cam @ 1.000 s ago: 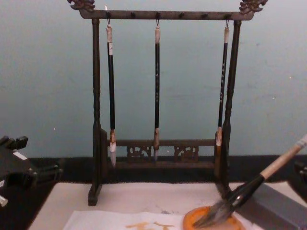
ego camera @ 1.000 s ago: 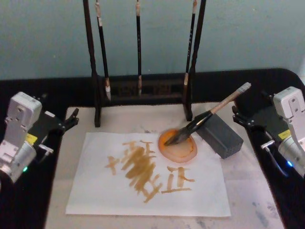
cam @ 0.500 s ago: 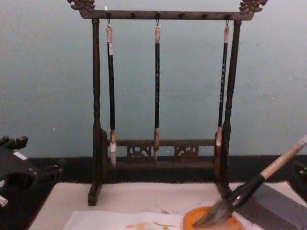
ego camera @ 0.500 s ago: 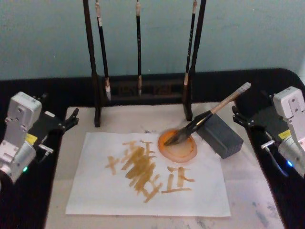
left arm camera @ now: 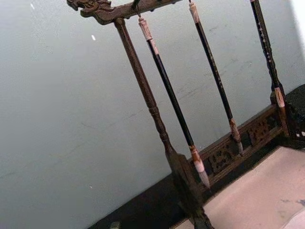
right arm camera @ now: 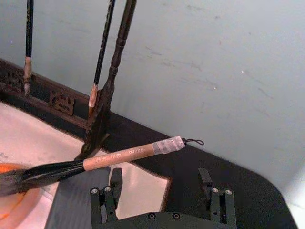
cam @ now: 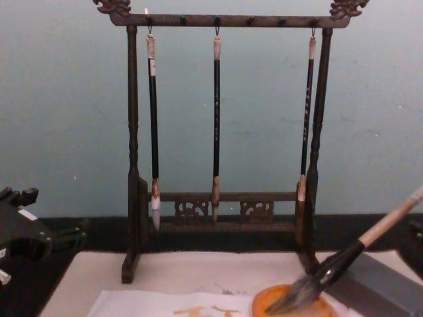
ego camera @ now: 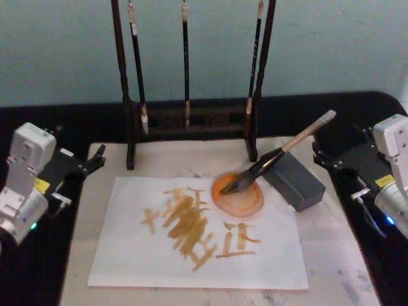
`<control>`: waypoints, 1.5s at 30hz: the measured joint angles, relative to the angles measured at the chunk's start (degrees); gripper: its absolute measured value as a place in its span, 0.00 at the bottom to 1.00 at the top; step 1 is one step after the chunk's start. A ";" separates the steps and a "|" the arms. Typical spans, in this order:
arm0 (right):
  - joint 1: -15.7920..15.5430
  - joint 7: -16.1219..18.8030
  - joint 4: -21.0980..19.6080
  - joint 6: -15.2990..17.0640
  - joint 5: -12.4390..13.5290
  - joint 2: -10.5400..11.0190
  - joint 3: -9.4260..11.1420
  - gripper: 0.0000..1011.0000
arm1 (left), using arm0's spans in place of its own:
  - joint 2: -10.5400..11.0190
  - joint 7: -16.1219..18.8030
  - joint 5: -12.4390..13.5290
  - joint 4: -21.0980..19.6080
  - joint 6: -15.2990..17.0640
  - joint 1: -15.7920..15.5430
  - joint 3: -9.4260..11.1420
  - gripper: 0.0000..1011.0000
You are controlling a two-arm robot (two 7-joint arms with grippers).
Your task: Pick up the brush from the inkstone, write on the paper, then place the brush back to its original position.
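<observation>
Beige felt mat covers the middle of the black counter, and the paper, streaked with orange-yellow strokes, lies on the mat's near half. At the paper's far right corner sits a round orange ink dish, with a grey block just beside it on the right. The brush lies tilted across both: its dark bristles rest in the dish, its black lower section leans on the block, and its pale handle rises toward the far right. Nothing grips it.

Behind the mat stands a dark wooden brush rack with three thin brushes hanging from its top bar.

The right end effector hovers over the counter's right side, fingers spread wide, near the handle's end but apart from it. The left end effector sits at the counter's left side, well away from the brush, its fingers also apart and holding nothing.
</observation>
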 joint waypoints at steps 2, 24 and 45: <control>-0.56 0.46 -0.63 0.55 1.08 -0.15 0.67 0.99 | 0.00 0.00 0.00 0.00 0.00 0.00 0.00 1.00; -4.23 8.93 -5.21 15.76 23.42 -7.71 10.49 0.99 | 0.00 0.00 0.00 0.00 0.00 0.00 0.00 1.00; 1.27 9.11 2.91 19.26 35.88 -14.23 11.88 0.99 | 0.00 0.00 0.00 0.00 0.00 0.00 0.00 1.00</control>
